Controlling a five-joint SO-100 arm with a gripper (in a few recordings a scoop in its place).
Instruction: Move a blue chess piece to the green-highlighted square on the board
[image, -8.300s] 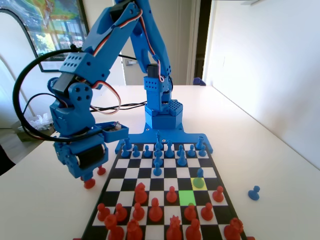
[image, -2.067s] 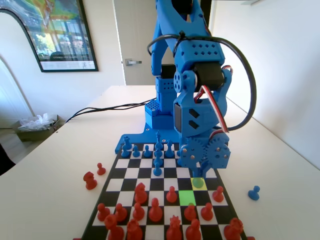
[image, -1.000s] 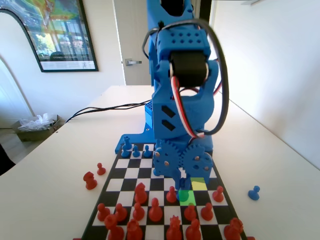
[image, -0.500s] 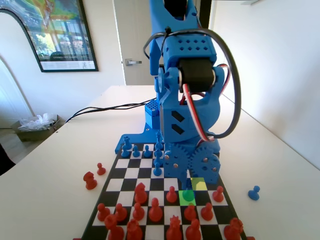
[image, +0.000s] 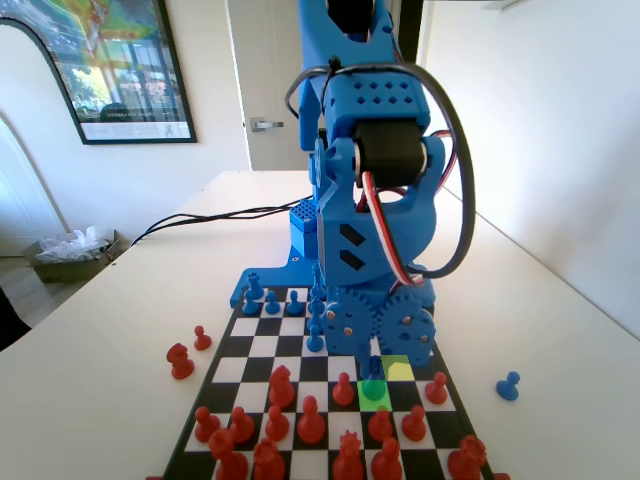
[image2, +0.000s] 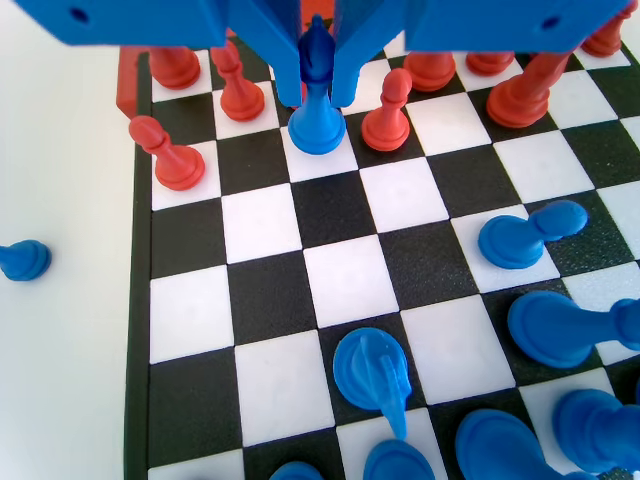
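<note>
Two blue gripper jaws straddle the blue plastic bishop with a pointed head, closed against its upper part. Bishop stands upright, base down on a white square in the wrist view; in the fixed view it sits on the bright green-tinted square, beside a yellow-tinted square. Red plastic pawns crowd just beside it on the flat black-and-white checkered chessboard. A blue pawn lies off-board on the white table.
</note>
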